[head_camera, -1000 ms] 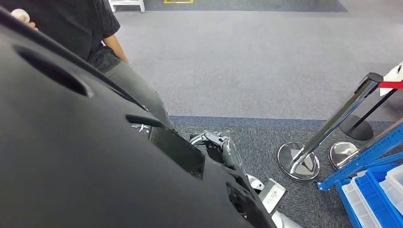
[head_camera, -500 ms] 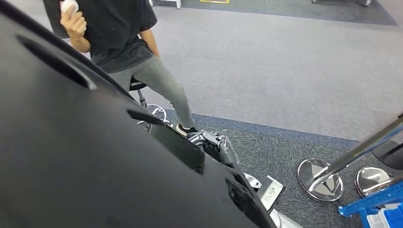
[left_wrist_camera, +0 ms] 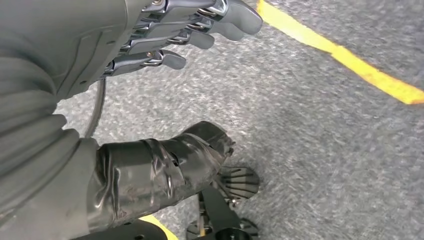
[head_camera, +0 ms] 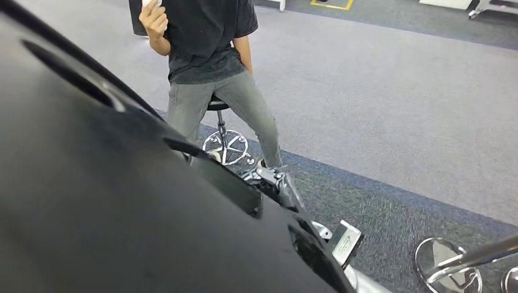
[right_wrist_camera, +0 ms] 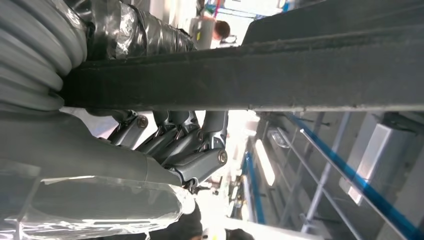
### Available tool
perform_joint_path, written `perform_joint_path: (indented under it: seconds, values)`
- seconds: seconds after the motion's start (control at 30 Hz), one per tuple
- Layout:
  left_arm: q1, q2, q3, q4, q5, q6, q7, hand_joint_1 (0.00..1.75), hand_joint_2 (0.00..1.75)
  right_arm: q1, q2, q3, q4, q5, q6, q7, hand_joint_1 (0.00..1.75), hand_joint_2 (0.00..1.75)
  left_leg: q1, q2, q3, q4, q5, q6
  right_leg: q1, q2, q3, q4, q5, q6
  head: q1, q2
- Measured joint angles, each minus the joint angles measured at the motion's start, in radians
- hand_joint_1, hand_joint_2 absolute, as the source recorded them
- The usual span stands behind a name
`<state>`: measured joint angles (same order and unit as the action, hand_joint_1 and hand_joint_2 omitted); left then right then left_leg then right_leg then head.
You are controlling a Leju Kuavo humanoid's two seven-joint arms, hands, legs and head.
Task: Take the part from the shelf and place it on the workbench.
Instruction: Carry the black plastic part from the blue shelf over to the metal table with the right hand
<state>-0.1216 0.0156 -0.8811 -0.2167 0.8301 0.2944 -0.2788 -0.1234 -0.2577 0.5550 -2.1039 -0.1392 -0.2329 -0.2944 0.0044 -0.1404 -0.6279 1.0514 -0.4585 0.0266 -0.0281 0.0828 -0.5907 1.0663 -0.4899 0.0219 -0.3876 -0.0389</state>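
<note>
Black part (head_camera: pixel 91 201), big and curved, held up close in front of the head camera, filling the left and lower side of that view. Right robot hand (right_wrist_camera: pixel 175 145) gripping its edge, fingers (right_wrist_camera: pixel 210 125) curled over the dark rim, thumb on the other side. Left robot hand (left_wrist_camera: pixel 165 35) open, holding nothing, fingers spread a little above grey carpet (left_wrist_camera: pixel 320 150) with a yellow line (left_wrist_camera: pixel 340 55). Beyond the part, a person (head_camera: pixel 207 55) by a stool (head_camera: pixel 223 137).
</note>
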Motion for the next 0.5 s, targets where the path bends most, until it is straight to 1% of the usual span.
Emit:
perform_joint_path:
  seconds: [0.03, 0.07, 0.1, 0.13, 0.17, 0.2, 0.23, 0.27, 0.3, 0.33, 0.37, 0.4, 0.43, 0.47, 0.5]
  values:
    - [0.003, 0.001, 0.000, 0.000, 0.000, 0.001, 0.000, 0.00, 1.75, -0.001, 0.000, 0.000, 0.000, -0.002, 0.000, -0.001, 1.75, 1.75, 0.002, -0.010, -0.003, -0.003, 0.002, -0.006, -0.001, -0.013, 0.002, -0.002, 0.002, -0.007, -0.002, 0.000]
    - [0.006, 0.000, 0.000, 0.000, 0.000, 0.001, 0.000, 0.00, 1.75, -0.001, 0.000, 0.000, 0.000, -0.002, 0.000, -0.001, 1.75, 1.75, 0.002, -0.001, -0.006, 0.001, 0.000, -0.011, -0.001, -0.025, 0.006, -0.007, 0.003, -0.014, -0.004, 0.000]
    - [0.007, 0.000, 0.000, 0.000, 0.000, 0.001, 0.000, 0.00, 1.75, -0.002, 0.001, 0.000, 0.000, -0.003, 0.001, -0.002, 1.75, 1.75, 0.001, 0.023, -0.015, 0.018, -0.009, -0.015, -0.002, -0.039, 0.012, -0.013, 0.005, -0.020, -0.007, -0.001]
    - [0.006, 0.000, 0.000, 0.000, 0.000, 0.001, 0.000, 0.00, 1.75, -0.002, 0.001, 0.000, 0.000, -0.003, 0.001, -0.002, 1.75, 1.75, 0.001, 0.056, -0.033, 0.054, -0.028, -0.019, -0.002, -0.054, 0.018, -0.019, 0.005, -0.025, -0.009, -0.001]
    - [0.005, -0.001, 0.000, 0.000, 0.000, 0.001, 0.000, 0.00, 1.75, -0.002, 0.001, 0.000, 0.000, -0.003, 0.001, -0.002, 1.75, 1.75, 0.000, 0.093, -0.060, 0.107, -0.054, -0.023, 0.002, -0.069, 0.023, -0.022, 0.004, -0.030, -0.011, -0.001]
    - [0.002, -0.002, 0.000, 0.000, -0.001, 0.001, 0.001, 0.00, 1.75, -0.002, 0.002, 0.000, 0.000, -0.003, 0.001, -0.003, 1.75, 1.75, 0.002, 0.116, -0.094, 0.170, -0.082, -0.026, 0.005, -0.085, 0.027, -0.024, 0.002, -0.033, -0.012, -0.001]
    - [0.000, -0.002, 0.000, 0.000, -0.001, 0.000, 0.002, 0.00, 1.75, -0.001, 0.002, 0.000, 0.000, -0.003, 0.001, -0.003, 1.75, 1.75, 0.004, 0.126, -0.125, 0.225, -0.100, -0.029, 0.008, -0.101, 0.029, -0.024, -0.001, -0.036, -0.012, -0.002]
    - [0.001, -0.002, 0.000, 0.000, -0.002, -0.001, 0.003, 0.00, 1.75, -0.001, 0.002, 0.000, 0.000, -0.003, 0.001, -0.003, 1.75, 1.75, 0.006, 0.132, -0.143, 0.253, -0.102, -0.030, 0.010, -0.116, 0.031, -0.024, -0.004, -0.037, -0.012, -0.002]
    - [0.002, -0.002, 0.000, 0.000, -0.002, -0.003, 0.004, 0.00, 1.75, 0.000, 0.002, 0.000, 0.000, -0.003, 0.000, -0.003, 1.75, 1.75, 0.006, 0.134, -0.142, 0.246, -0.086, -0.030, 0.011, -0.129, 0.035, -0.024, -0.008, -0.037, -0.012, -0.002]
    - [0.005, -0.002, 0.000, 0.000, -0.003, -0.005, 0.006, 0.00, 1.75, 0.000, 0.002, 0.000, 0.000, -0.003, 0.000, -0.003, 1.75, 1.75, 0.006, 0.139, -0.119, 0.200, -0.053, -0.028, 0.011, -0.141, 0.040, -0.024, -0.012, -0.036, -0.012, -0.001]
    - [0.006, -0.002, 0.000, 0.000, -0.004, -0.009, 0.008, 0.00, 1.75, 0.001, 0.002, 0.000, 0.000, -0.003, -0.001, -0.003, 1.75, 1.75, 0.005, 0.156, -0.083, 0.129, -0.019, -0.025, 0.012, -0.152, 0.045, -0.024, -0.016, -0.033, -0.012, -0.001]
    - [0.006, -0.002, 0.000, 0.000, -0.005, -0.013, 0.010, 0.00, 1.75, 0.003, 0.002, 0.000, 0.000, -0.003, -0.001, -0.003, 1.75, 1.75, 0.000, 0.175, -0.049, 0.066, 0.004, -0.021, 0.015, -0.162, 0.050, -0.024, -0.021, -0.030, -0.013, -0.001]
    - [0.005, -0.002, 0.000, 0.000, -0.007, -0.018, 0.012, 0.00, 1.75, 0.004, 0.002, 0.000, 0.000, -0.003, -0.002, -0.003, 1.75, 1.75, -0.005, 0.191, -0.025, 0.019, 0.017, -0.015, 0.017, -0.170, 0.054, -0.024, -0.025, -0.025, -0.013, -0.001]
    - [0.004, -0.002, 0.000, 0.000, -0.009, -0.023, 0.014, 0.00, 1.75, 0.005, 0.002, 0.000, -0.001, -0.002, -0.004, -0.003, 1.75, 1.75, -0.011, 0.201, -0.014, -0.003, 0.018, -0.008, 0.018, -0.178, 0.057, -0.026, -0.028, -0.020, -0.013, -0.001]
    - [0.003, -0.003, -0.001, 0.000, -0.011, -0.027, 0.016, 0.00, 1.75, 0.007, 0.002, 0.000, -0.001, 0.000, -0.006, -0.003, 1.75, 1.75, -0.016, 0.196, -0.013, -0.005, 0.015, -0.003, 0.019, -0.186, 0.060, -0.028, -0.030, -0.015, -0.013, -0.001]
